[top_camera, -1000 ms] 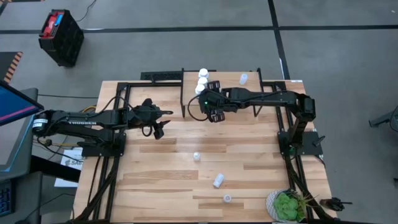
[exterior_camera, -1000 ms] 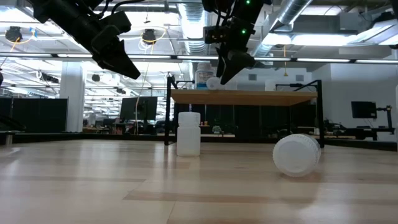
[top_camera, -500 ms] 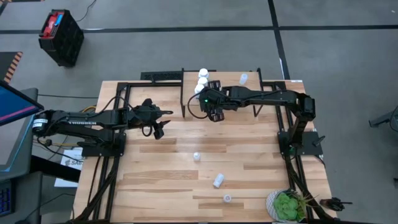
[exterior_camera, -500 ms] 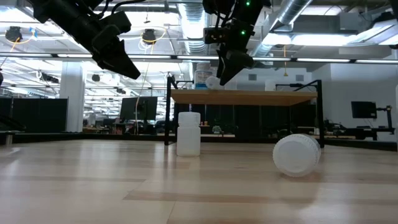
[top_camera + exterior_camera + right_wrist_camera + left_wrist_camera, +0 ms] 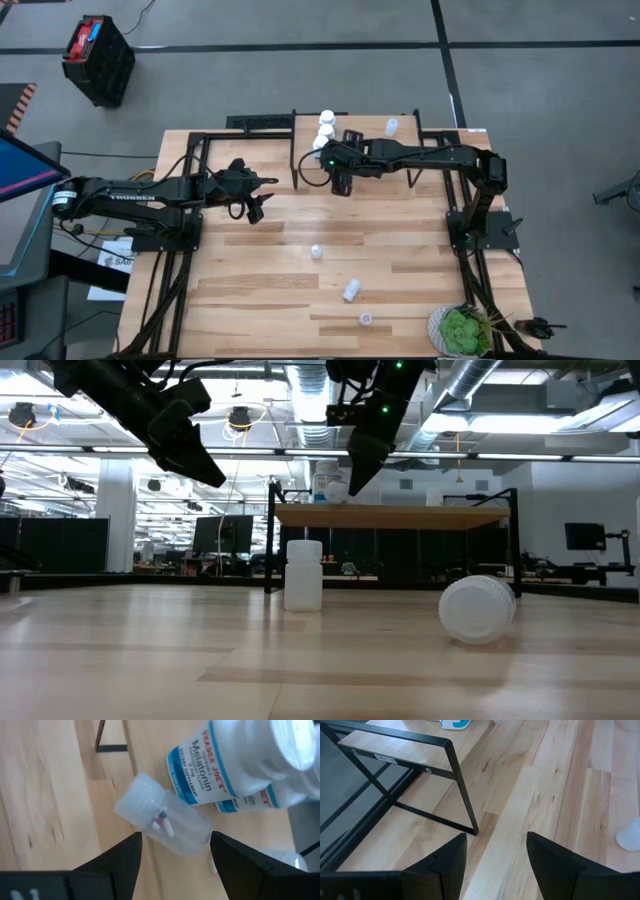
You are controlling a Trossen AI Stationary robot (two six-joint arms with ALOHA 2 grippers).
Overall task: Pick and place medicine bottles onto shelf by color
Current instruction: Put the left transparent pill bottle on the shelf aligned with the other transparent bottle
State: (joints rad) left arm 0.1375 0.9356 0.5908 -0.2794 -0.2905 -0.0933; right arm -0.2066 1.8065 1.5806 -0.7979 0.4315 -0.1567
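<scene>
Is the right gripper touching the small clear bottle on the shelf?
Apart. In the right wrist view the clear bottle lies on its side on the shelf, beyond the right gripper; the open jaws stand on either side with wood showing between.

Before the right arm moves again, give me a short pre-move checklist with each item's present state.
1. Right claw open, holding nothing: ok.
2. Clear bottle out of the claw, lying on the shelf: ok.
3. Clear bottle standing upright: not ok, it lies on its side against the Melatonin bottle.
4. Left claw open, away from the shelf top: ok.
5. Bottles remaining on the table: not ok, three remain.
6. Colors grouped correctly: cannot tell.
</scene>
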